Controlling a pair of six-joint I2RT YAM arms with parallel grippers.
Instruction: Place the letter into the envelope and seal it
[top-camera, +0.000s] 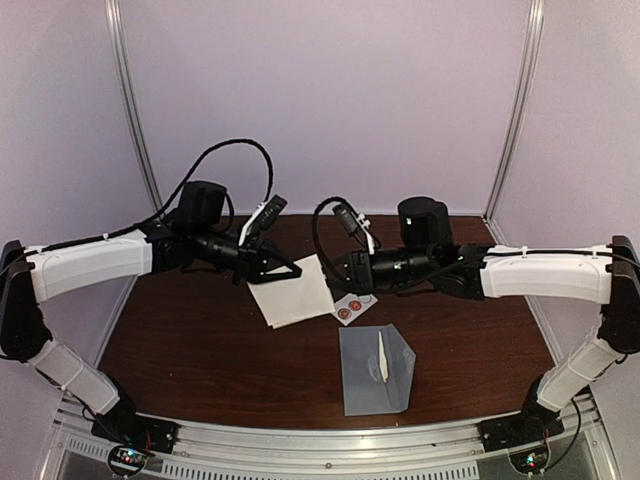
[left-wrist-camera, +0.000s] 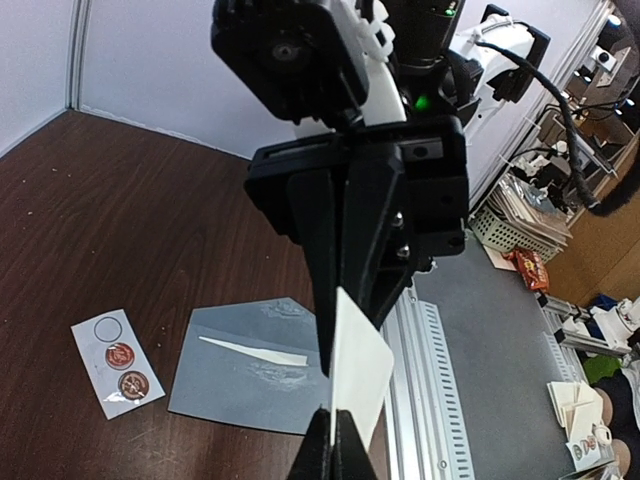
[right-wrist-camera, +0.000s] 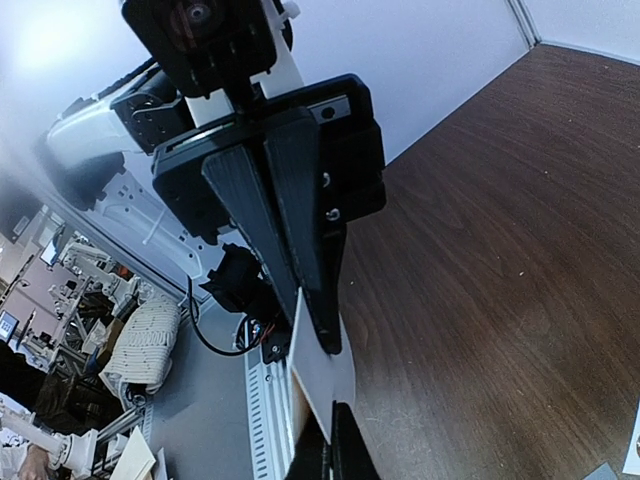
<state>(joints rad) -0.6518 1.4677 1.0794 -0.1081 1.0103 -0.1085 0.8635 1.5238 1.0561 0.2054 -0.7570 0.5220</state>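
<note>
Pinching the letter in left end effector and right end effector; next I'd feed it into the envelope, five o'clock.

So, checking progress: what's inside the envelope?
Only a thin white sliver shows on the envelope; its interior is covered. The letter is apart, gripped by the left pincer and right pincer.

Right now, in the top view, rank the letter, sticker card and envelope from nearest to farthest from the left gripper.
1. Letter: held in the left gripper, mid-table.
2. Sticker card: just right of the letter.
3. Envelope: toward the near edge, right of centre.
</note>
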